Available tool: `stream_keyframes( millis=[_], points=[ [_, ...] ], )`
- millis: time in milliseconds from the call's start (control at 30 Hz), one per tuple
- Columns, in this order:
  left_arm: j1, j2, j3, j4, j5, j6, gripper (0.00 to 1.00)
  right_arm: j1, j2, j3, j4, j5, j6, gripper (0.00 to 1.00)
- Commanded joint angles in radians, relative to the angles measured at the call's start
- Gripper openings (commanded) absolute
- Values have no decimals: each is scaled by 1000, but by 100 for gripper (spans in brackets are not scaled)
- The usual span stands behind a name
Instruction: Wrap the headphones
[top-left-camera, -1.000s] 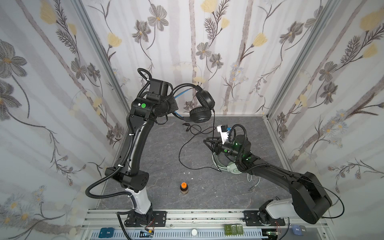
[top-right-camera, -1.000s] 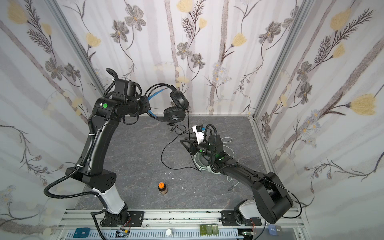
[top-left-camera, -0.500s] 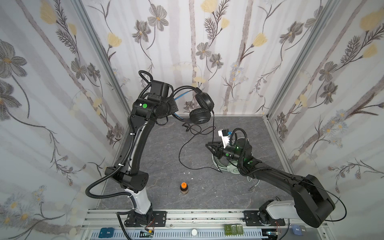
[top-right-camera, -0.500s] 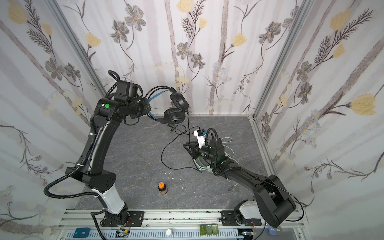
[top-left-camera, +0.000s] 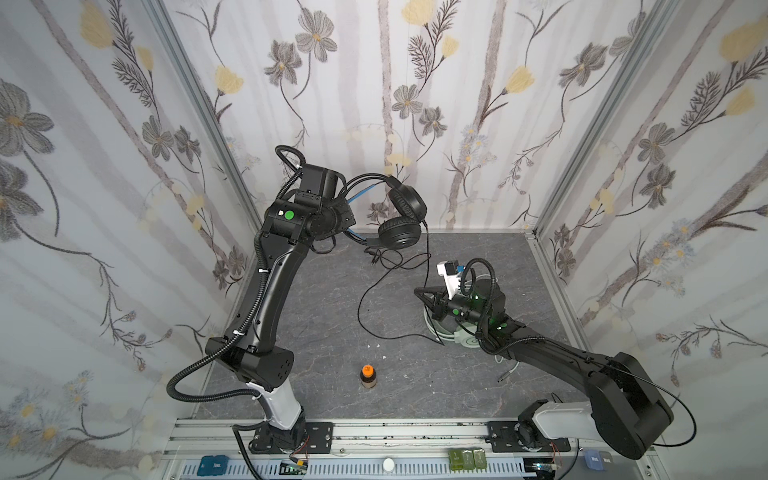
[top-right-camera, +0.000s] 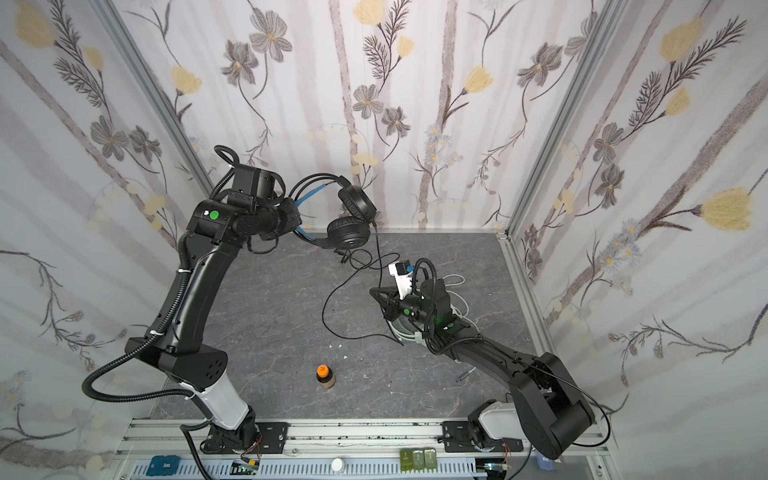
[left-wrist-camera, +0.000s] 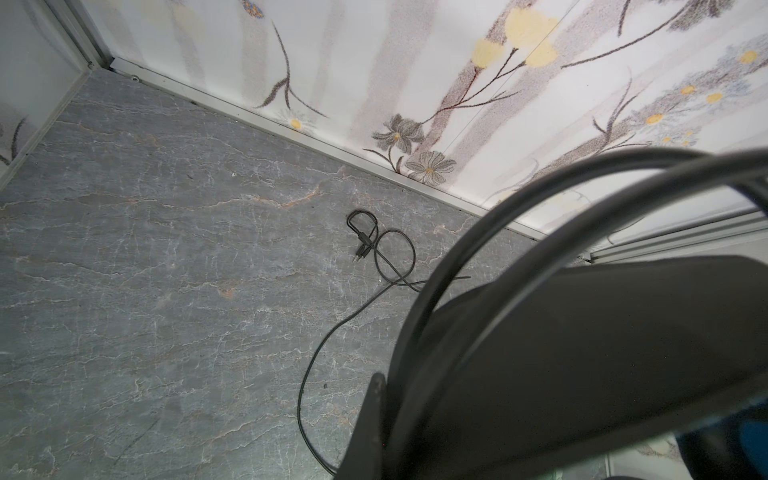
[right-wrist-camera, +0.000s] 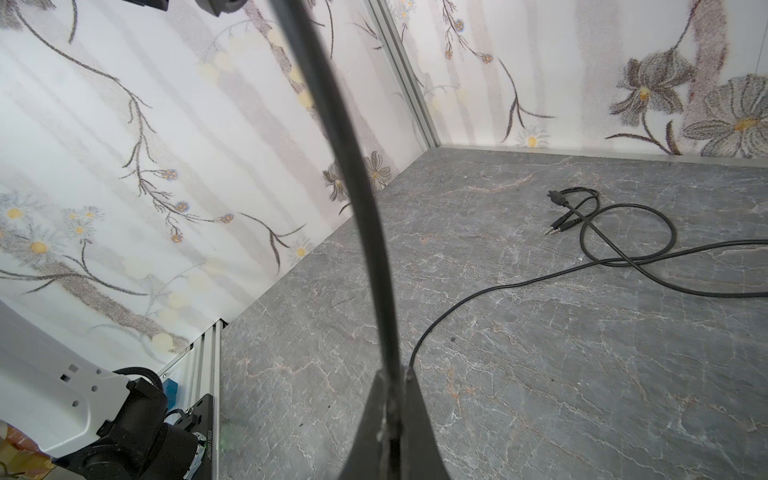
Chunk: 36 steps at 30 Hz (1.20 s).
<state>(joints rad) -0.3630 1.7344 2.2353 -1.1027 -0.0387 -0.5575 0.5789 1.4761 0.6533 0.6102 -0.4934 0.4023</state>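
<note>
cable pinched, wrap not started
left gripper (top-left-camera: 348, 221) clamped on headband of black over-ear headphones with blue inner band (top-left-camera: 401, 220), held aloft at the back; right gripper (right-wrist-camera: 390, 386) closed tight on thin black cable (right-wrist-camera: 357, 166) mid-run, above mint green headset (top-left-camera: 434, 329). keep light tension, lay slack round the band evenly, mind the plugs (left-wrist-camera: 359, 253).

I've got the raised headset (top-left-camera: 401, 224) at the back, left of centre, off the table (top-left-camera: 316, 316). Its cable (top-left-camera: 360, 309) loops on the table mid-field. The second headset (top-left-camera: 436, 330) lies right of the loop, under the right arm (top-left-camera: 552, 357). The bottle (top-left-camera: 368, 376) stands front-centre, well apart.
</note>
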Motion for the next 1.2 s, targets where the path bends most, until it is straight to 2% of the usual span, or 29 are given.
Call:
stream_keyframes(
  millis=[0, 100, 267, 367, 467, 667, 833, 1067, 1167],
  points=[
    [5, -15, -15, 69, -16, -18, 0, -5, -33, 3, -40, 29, -41, 0],
    [13, -21, -36, 76, -36, -2, 0, -5, -88, 34, -212, 146, -112, 0],
    [22, -41, -114, 97, -111, 61, 0, 5, -184, 195, -622, 463, -329, 0],
    [22, -69, -207, 150, -145, 118, 0, 32, -210, 304, -775, 645, -476, 0],
    [16, -103, -306, 223, -134, 203, 0, 60, -195, 436, -888, 797, -596, 0],
    [-43, -124, -409, 262, -4, 395, 0, 169, -89, 722, -989, 932, -807, 0],
    [-114, -142, -478, 274, 99, 499, 0, 226, 8, 869, -1049, 967, -901, 0],
    [-149, -205, -596, 294, 258, 525, 0, 230, 51, 899, -1082, 953, -951, 0],
    [-157, -225, -628, 289, 307, 538, 0, 230, 53, 891, -1084, 935, -968, 4]
  ],
)
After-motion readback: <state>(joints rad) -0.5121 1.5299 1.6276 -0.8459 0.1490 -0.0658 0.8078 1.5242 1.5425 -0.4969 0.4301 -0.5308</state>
